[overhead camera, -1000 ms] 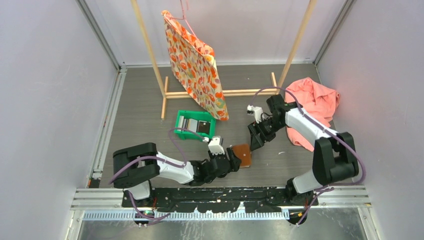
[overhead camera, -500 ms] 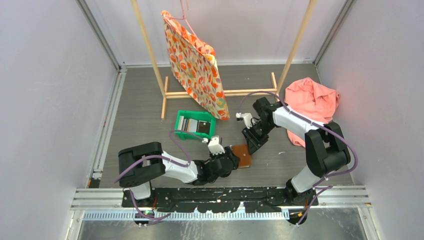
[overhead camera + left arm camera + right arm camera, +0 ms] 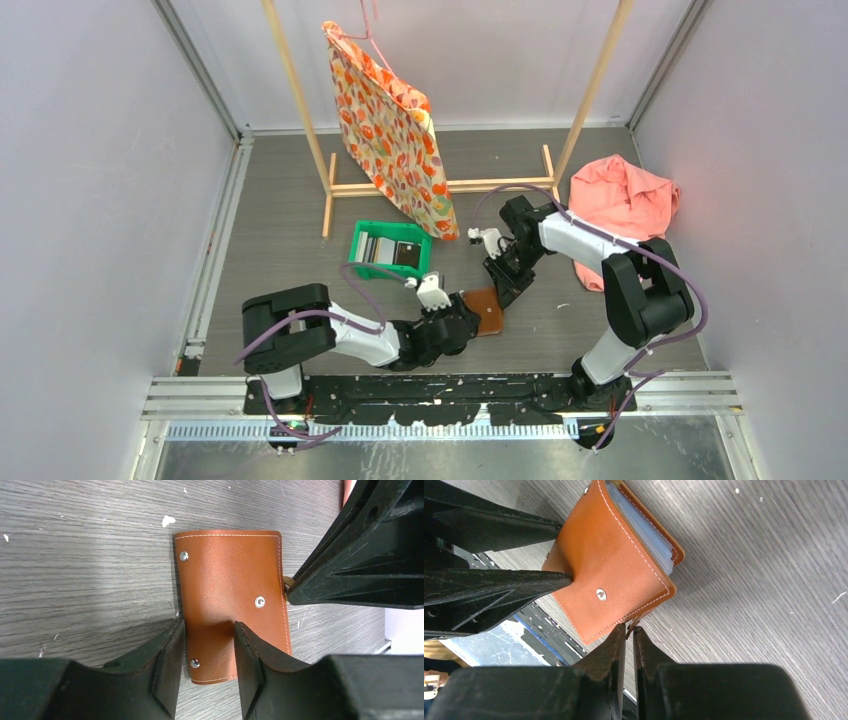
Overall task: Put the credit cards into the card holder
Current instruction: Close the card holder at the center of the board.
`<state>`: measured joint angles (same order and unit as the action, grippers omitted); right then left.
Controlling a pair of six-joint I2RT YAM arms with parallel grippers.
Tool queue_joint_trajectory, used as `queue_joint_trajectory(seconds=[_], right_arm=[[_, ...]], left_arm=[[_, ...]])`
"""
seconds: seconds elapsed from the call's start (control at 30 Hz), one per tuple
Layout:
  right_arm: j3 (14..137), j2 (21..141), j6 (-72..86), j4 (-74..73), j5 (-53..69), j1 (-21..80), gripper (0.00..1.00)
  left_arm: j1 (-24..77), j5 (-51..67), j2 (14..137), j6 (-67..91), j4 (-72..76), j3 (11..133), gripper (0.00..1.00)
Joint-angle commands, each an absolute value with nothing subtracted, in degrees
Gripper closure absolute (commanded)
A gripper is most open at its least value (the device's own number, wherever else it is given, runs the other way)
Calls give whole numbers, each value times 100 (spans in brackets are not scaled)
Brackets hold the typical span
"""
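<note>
Tools at smooth brown leather card holder — stitched, rectangular.

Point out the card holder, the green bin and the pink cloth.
card holder [image 3: 227, 585]: left wrist view, middle of its brown cover.
green bin [image 3: 362, 233]: top view, its left rim.
pink cloth [image 3: 625, 200]: top view, middle of the heap.

right end effector closed in on the card holder edge.
</note>
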<state>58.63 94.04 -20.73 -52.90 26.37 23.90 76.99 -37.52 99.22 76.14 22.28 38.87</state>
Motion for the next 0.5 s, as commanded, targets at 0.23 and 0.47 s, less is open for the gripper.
queue_joint_trajectory(seconds=[0.23, 0.47], right_arm=[[6269, 9023, -2529, -5192, 2271, 2430, 97], [6293, 8880, -3150, -5145, 2329, 2454, 99]], left_arm=[[7834, -4120, 10227, 8016, 1623, 4237, 65], [7682, -3923, 10320, 7009, 2474, 4290, 61]])
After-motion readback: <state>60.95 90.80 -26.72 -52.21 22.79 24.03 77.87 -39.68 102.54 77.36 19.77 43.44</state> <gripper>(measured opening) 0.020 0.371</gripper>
